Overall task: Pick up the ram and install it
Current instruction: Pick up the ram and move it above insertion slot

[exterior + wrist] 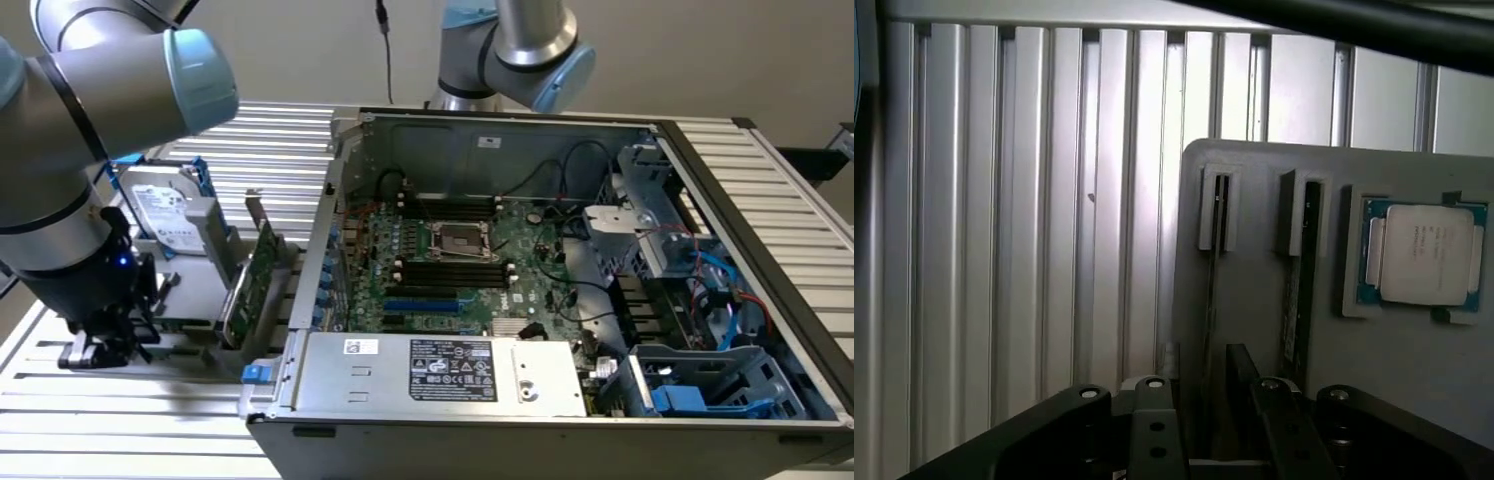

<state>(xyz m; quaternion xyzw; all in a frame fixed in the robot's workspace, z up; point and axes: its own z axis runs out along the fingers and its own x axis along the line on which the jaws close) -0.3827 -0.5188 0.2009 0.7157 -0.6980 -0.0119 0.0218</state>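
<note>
Jaws: we see the black two-finger jaws partly closed, fingers standing apart w/ a clear gap on each side, nothing clamped. In the exterior view the jaws hang low at the end of the grey robot arm.
Ram: long thin ram stick, seen edge-on as a dark line, upright in a slot of the holder. It lies in line w/ the gap between the fingers, not touched by either. We can't read its colour from this angle.
Holder: flat grey plastic parts holder directly under and ahead of the jaws, resting on the counter.
2nd stick: another thin dark stick w/ small pale label, on edge in the next slot, just beside the jaws' line, outside the gap.
CPU: square processor w/ silver lid and green rim, in a recess of the holder, further to that same side.
Counter: slatted aluminium counter below the jaws.
Near jaws, ext. view: silver hard drive and tall green expansion card stand close by.
PC: open grey computer case w/ green motherboard, well apart from the jaws.
</note>
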